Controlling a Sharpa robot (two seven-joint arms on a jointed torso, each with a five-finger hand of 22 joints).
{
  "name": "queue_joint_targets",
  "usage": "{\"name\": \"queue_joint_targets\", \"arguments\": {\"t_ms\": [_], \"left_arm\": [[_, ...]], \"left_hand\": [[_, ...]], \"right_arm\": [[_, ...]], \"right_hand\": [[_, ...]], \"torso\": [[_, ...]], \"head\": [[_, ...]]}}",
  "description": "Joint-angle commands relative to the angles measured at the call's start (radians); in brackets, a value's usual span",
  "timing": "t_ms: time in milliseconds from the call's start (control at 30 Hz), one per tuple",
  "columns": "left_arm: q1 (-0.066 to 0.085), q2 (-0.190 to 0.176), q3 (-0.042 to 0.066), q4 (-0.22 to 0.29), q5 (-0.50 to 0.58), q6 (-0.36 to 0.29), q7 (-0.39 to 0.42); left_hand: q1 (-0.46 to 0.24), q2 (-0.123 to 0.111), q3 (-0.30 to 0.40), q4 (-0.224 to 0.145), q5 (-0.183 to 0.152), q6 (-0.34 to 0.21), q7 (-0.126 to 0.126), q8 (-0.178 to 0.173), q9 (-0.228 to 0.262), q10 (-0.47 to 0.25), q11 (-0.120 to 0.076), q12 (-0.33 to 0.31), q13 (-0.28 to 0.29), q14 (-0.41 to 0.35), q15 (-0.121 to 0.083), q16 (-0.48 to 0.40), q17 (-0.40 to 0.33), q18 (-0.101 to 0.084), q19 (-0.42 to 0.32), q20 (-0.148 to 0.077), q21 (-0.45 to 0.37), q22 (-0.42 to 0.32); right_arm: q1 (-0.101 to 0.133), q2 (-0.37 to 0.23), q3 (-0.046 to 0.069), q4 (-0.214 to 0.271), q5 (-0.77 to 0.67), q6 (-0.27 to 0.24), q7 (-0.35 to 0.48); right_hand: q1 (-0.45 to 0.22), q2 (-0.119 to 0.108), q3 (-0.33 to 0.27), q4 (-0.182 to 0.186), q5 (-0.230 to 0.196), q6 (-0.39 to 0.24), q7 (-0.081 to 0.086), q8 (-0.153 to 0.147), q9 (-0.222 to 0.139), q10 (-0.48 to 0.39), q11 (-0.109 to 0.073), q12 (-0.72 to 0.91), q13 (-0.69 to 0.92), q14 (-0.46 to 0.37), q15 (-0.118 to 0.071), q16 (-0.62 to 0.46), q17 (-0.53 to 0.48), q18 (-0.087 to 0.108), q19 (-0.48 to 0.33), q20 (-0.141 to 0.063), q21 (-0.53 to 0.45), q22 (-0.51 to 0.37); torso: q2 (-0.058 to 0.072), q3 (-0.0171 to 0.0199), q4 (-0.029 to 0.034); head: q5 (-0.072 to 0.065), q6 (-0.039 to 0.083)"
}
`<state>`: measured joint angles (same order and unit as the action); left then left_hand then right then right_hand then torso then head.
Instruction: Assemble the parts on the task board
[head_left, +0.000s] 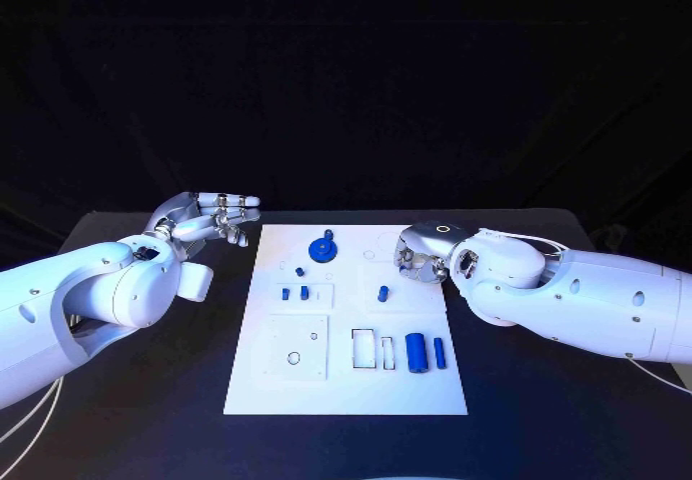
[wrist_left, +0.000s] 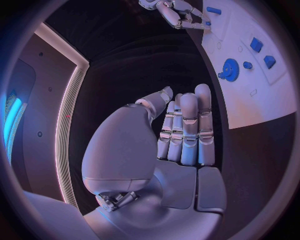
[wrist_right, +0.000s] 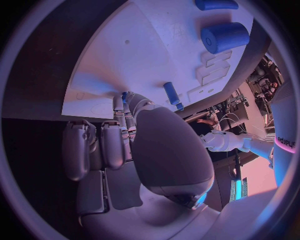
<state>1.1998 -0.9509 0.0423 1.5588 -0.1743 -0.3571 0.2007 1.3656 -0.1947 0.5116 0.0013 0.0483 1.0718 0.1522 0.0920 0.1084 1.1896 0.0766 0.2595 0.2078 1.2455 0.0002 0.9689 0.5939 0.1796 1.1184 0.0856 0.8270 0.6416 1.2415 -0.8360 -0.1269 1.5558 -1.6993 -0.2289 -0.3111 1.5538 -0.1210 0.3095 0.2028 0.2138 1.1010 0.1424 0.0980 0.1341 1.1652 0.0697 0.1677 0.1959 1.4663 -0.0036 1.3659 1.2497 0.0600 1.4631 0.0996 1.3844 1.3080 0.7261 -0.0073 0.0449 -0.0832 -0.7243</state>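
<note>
Right hand w/ fingers down on the board near a small blue peg, grip can't tell; left hand released beside board, so next probably a pick.

My left hand hangs over bare black table, just beside the far left corner of the task board, with open table all along the board's left edge. My right hand is over the board's far right part, and the small blue peg lies near it. The blue gear stands between my two hands. The large blue cylinder and the thinner blue pin lie close together at the near right. The board's near strip is bare.
</note>
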Motion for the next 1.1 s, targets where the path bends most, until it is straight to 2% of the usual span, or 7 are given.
{"name": "queue_joint_targets", "arguments": {"t_ms": [33, 233, 400, 667, 800, 1100], "left_arm": [[0.002, -0.001, 0.001, 0.001, 0.012, 0.005, 0.003], [0.002, -0.002, 0.001, 0.001, 0.012, 0.007, -0.005], [0.002, -0.002, 0.001, -0.001, 0.012, 0.007, -0.013], [0.002, -0.002, 0.001, 0.0, 0.012, 0.013, -0.024], [0.002, -0.001, 0.001, -0.001, 0.012, 0.014, -0.027], [0.002, 0.002, 0.001, -0.003, 0.012, 0.02, -0.038]], "left_hand": [[0.0, 0.008, -0.007, -0.001, 0.003, -0.003, 0.004, -0.004, -0.001, -0.008, 0.0, 0.006, 0.001, -0.008, -0.002, -0.005, -0.002, 0.005, 0.007, 0.001, -0.006, -0.002], [0.002, 0.009, -0.008, -0.002, 0.003, -0.006, 0.006, -0.005, -0.003, -0.012, 0.001, 0.007, 0.002, -0.009, -0.001, -0.008, -0.006, 0.005, 0.008, 0.001, -0.008, -0.004], [0.004, 0.011, -0.008, -0.005, 0.003, -0.01, 0.009, -0.007, -0.004, -0.017, 0.003, 0.009, 0.003, -0.01, 0.001, -0.012, -0.012, 0.005, 0.01, 0.002, -0.012, -0.006], [0.01, 0.013, -0.007, -0.009, 0.003, -0.015, 0.012, -0.008, -0.007, -0.025, 0.006, 0.012, 0.004, -0.015, 0.002, -0.019, -0.024, 0.005, 0.011, 0.003, -0.016, -0.01], [0.011, 0.014, -0.007, -0.01, 0.003, -0.016, 0.013, -0.009, -0.007, -0.027, 0.006, 0.013, 0.005, -0.017, 0.003, -0.022, -0.028, 0.005, 0.011, 0.004, -0.017, -0.01], [0.016, 0.017, -0.006, -0.013, 0.003, -0.018, 0.015, -0.009, -0.009, -0.032, 0.008, 0.016, 0.006, -0.021, 0.004, -0.026, -0.034, 0.005, 0.012, 0.004, -0.021, -0.013]], "right_arm": [[-0.005, 0.0, -0.001, -0.001, -0.005, 0.04, 0.003], [-0.011, 0.0, -0.001, -0.002, -0.004, 0.052, 0.002], [-0.014, 0.0, -0.001, -0.003, -0.003, 0.06, 0.001], [-0.018, 0.006, -0.001, -0.009, -0.008, 0.057, -0.005], [-0.02, 0.007, -0.001, -0.009, -0.014, 0.037, -0.008], [-0.021, -0.004, -0.001, 0.01, -0.016, -0.046, 0.0]], "right_hand": [[-0.005, -0.017, 0.011, -0.001, -0.003, 0.009, -0.003, -0.004, 0.001, 0.009, 0.001, -0.007, -0.003, 0.044, -0.005, 0.006, 0.002, -0.019, 0.018, -0.002, 0.005, 0.18], [-0.013, -0.021, 0.033, -0.012, -0.001, 0.023, -0.007, 0.0, 0.004, 0.017, -0.002, -0.012, -0.008, 0.044, -0.007, 0.007, 0.002, -0.019, 0.019, -0.004, 0.009, 0.183], [-0.007, -0.018, 0.066, -0.037, 0.004, 0.034, -0.008, 0.001, 0.007, 0.028, -0.004, -0.017, -0.012, 0.043, -0.009, 0.008, 0.001, -0.02, 0.021, -0.006, 0.012, 0.186], [-0.027, -0.032, 0.084, -0.051, 0.0, 0.031, -0.004, -0.005, 0.007, 0.028, -0.001, -0.028, -0.019, 0.043, -0.007, 0.008, -0.001, -0.02, 0.02, -0.005, 0.01, 0.187], [-0.03, -0.033, 0.092, -0.057, 0.0, 0.033, -0.005, -0.006, 0.007, 0.03, -0.001, -0.031, -0.021, 0.043, -0.007, 0.008, 0.0, -0.02, 0.02, -0.005, 0.011, 0.188], [-0.034, -0.036, 0.113, -0.077, 0.007, 0.038, -0.004, -0.007, 0.009, 0.037, -0.001, -0.035, -0.024, 0.043, -0.007, 0.009, -0.001, -0.021, 0.023, -0.005, 0.017, 0.192]], "torso": [[0.001, -0.0004, 0.0002], [0.001, 0.0, 0.0002], [0.0, -0.0002, 0.0012], [-0.001, -0.0005, 0.0003], [-0.001, -0.0009, 0.0], [-0.002, -0.0005, 0.0012]], "head": [[-0.001, -0.002], [0.001, -0.003], [0.001, -0.006], [0.003, -0.006], [0.002, -0.004], [0.003, -0.001]]}}
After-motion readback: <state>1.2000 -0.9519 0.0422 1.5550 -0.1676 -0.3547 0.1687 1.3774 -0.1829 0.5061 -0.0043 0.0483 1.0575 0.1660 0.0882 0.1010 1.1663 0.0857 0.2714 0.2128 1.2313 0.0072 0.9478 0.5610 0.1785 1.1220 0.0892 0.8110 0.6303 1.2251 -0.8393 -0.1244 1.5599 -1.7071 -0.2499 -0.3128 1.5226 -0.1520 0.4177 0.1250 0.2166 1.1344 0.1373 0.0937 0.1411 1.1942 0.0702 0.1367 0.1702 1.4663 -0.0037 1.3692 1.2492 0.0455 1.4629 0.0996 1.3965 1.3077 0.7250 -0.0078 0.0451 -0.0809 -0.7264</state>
